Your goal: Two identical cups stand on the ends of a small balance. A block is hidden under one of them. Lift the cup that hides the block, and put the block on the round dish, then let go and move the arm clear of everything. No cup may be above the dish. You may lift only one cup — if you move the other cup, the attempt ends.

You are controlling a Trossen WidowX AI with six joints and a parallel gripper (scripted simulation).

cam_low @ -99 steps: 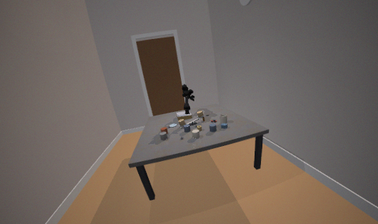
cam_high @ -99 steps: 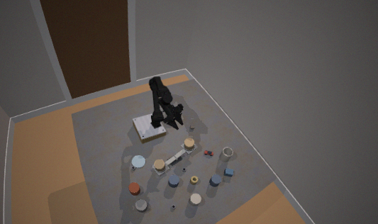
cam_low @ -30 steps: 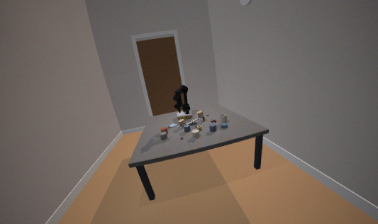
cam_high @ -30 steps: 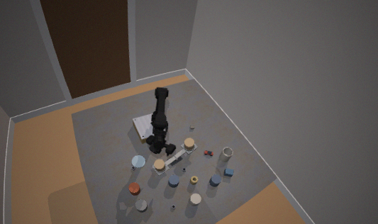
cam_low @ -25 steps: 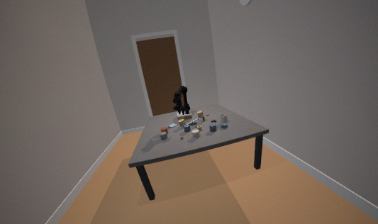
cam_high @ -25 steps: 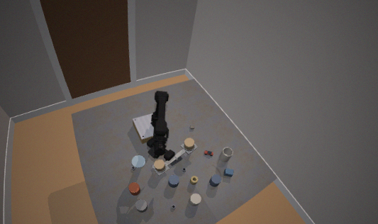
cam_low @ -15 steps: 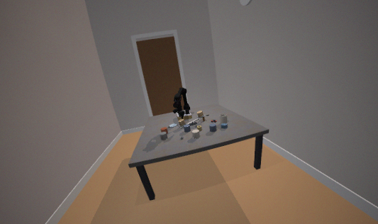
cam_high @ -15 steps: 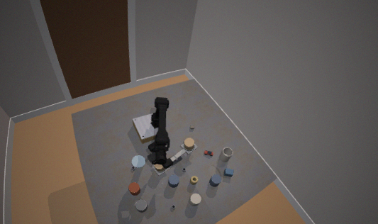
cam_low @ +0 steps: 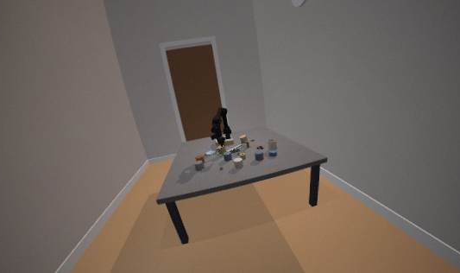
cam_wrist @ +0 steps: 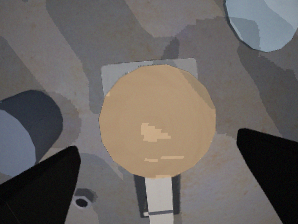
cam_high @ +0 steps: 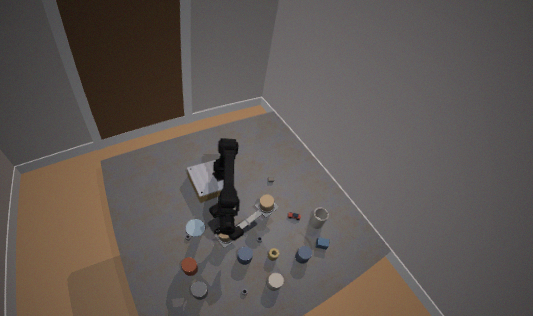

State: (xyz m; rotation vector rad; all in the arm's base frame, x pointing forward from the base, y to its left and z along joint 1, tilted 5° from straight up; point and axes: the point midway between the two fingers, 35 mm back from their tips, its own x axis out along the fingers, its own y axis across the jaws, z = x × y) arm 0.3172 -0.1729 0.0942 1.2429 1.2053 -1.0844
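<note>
A bare grey room with a brown door (cam_low: 194, 88) holds a dark counter (cam_low: 230, 183) strewn with small cylinders. Your claw (cam_wrist: 156, 176) hangs directly over the near-left cup (cam_wrist: 157, 120) of the balance (cam_high: 249, 218), its fingers spread wide with nothing between them, one either side of the cup's tan top. The other cup (cam_high: 266, 202) stands on the balance's far-right end, apart from the arm. The dish (cam_high: 195, 227) lies just left of your cup.

To do this step well, descend straight down, keeping the cup centred between the fingers, and close only once they reach well down its wall. Keep clear of the beam and pad, since a knock there would likely tip the balance and stir the other cup. Then lift vertically.

The wrist view shows the centring and the dish at its upper right, but not the second cup. The top view shows both cups and the surrounding clutter, though the arm hides most of your cup. No block is visible anywhere yet.
</note>
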